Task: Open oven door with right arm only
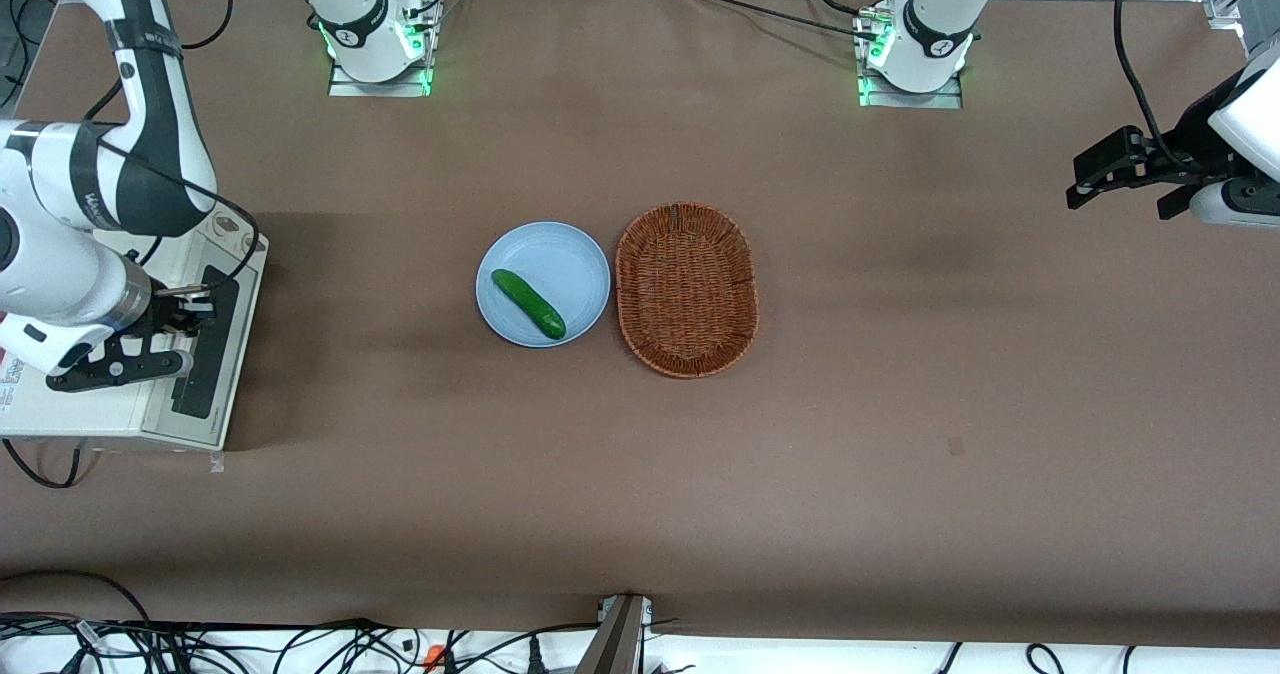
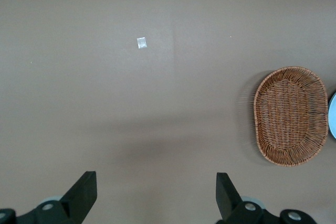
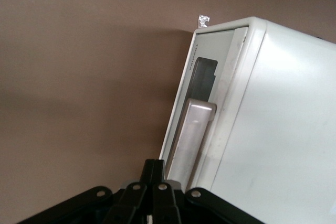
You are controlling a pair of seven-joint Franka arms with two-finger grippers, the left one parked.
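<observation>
The cream toaster oven (image 1: 110, 409) stands at the working arm's end of the table. Its oven door (image 1: 212, 346), with a dark window, faces the middle of the table and lies flat against the oven body. The right arm (image 1: 60, 264) reaches over the oven top. My gripper (image 1: 200, 306) hangs at the door's upper edge. In the right wrist view the oven door (image 3: 203, 72) carries a long silver bar handle (image 3: 191, 135). The gripper (image 3: 156, 167) is shut, its fingertips pressed together just beside the near end of the handle, with nothing between them.
A light blue plate (image 1: 575, 254) holding a green cucumber (image 1: 528, 303) sits mid-table, beside a wicker basket (image 1: 686, 289) that also shows as the basket (image 2: 290, 115) in the left wrist view. A scrap of tape (image 3: 203, 21) lies on the brown table by the oven's corner.
</observation>
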